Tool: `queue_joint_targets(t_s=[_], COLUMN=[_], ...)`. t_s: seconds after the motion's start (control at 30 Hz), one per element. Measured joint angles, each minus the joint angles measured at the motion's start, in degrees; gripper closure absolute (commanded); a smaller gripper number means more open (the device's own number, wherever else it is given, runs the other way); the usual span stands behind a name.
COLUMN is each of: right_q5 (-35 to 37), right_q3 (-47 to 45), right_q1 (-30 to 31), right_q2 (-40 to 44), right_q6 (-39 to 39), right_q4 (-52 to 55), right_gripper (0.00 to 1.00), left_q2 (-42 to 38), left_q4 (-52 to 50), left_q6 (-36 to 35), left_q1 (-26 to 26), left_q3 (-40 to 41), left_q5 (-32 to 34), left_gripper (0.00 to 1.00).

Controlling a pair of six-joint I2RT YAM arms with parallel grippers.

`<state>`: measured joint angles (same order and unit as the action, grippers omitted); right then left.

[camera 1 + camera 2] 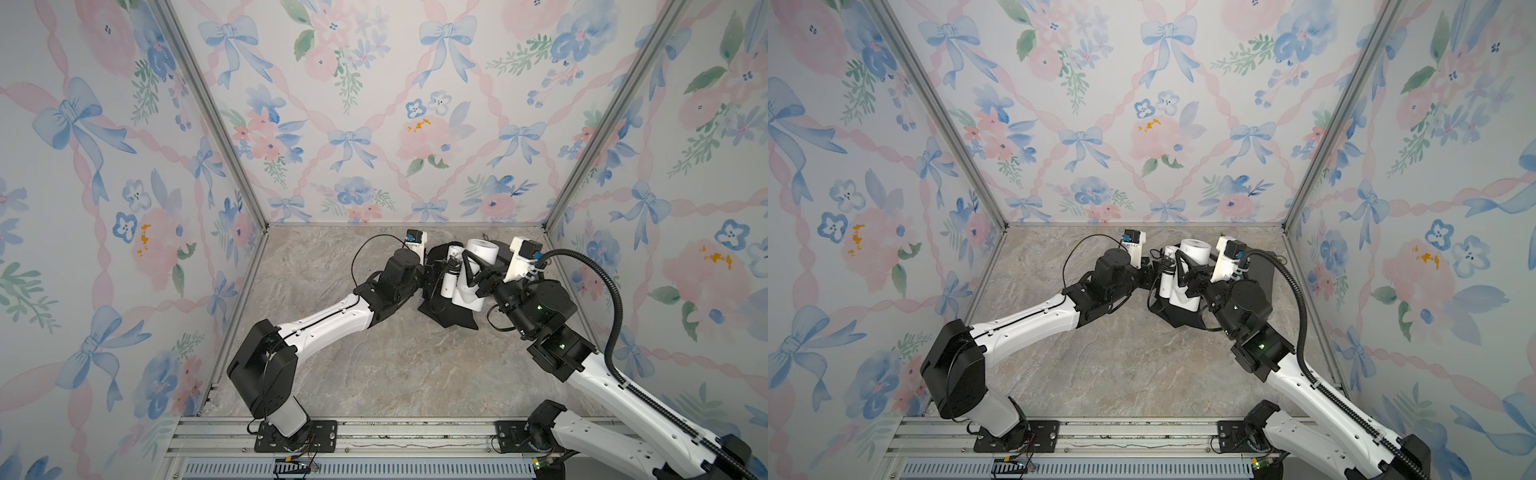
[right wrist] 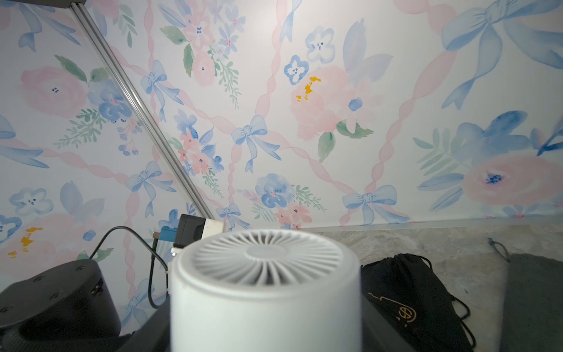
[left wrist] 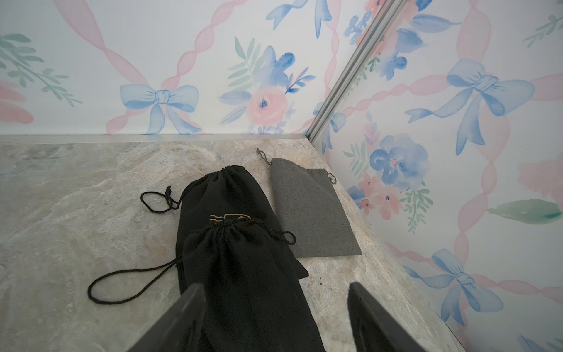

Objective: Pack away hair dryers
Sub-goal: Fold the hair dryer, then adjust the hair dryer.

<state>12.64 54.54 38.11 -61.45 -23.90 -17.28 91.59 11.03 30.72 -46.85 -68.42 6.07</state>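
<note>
While the right gripper (image 1: 473,270) pinches the barrel of a white hair dryer (image 1: 480,251), the dryer hangs a little right of the middle of the marble-patterned table (image 1: 374,365), close to the back wall. Its round grille end (image 2: 265,253) is uppermost, and its folded handle (image 1: 449,278) lies along the barrel's left side with a dark cord bunched against it. A black finger of that gripper crosses the front of the barrel in both top views.

Directly under the dryer lies a black drawstring pouch (image 1: 451,318), spread flat on the table. The left gripper (image 3: 278,320) hangs just left of the dryer with its fingers (image 3: 182,317) spread wide over this pouch (image 3: 243,274). Whether they touch the cloth I cannot tell.

The pouch's gathered mouth overlaps a second black pouch (image 3: 222,195) marked with a gold logo, which lies farther off. A flat grey pouch (image 3: 307,213) lies just to the right, its edge touching or tucked under the black ones, near the right wall. Loose drawstring loops (image 3: 122,283) trail across the table to the left of the pouches.

Both wrists crowd in on the dryer from either side, the left arm's joint just beside its handle. From the right wrist the barrel fills the foreground and hides most of the pouches behind it.
</note>
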Motion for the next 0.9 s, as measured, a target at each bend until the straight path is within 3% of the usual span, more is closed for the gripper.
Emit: queue_joint_targets(t_s=[0.27, 0.6, 0.9], right_q5=[-1.3, -16.5, -27.7], right_q3=[0.8, 3.4, 3.7], right_q1=[0.2, -7.0, -12.6], right_q2=[1.3, 1.0, -0.3], right_q6=[-0.1, -1.3, -5.2], right_q4=[2.1, 10.9, 11.5], right_gripper=[0.74, 0.73, 0.73], left_q2=[-2.4, -18.8, -21.5], left_q4=[-0.9, -2.0, 1.6], left_q6=[-1.1, -2.2, -0.8], left_q1=[0.1, 7.6, 8.3], left_q3=[1.1, 9.3, 15.1], left_q5=[-0.5, -9.3, -20.5], left_gripper=[0.23, 0.22, 0.21])
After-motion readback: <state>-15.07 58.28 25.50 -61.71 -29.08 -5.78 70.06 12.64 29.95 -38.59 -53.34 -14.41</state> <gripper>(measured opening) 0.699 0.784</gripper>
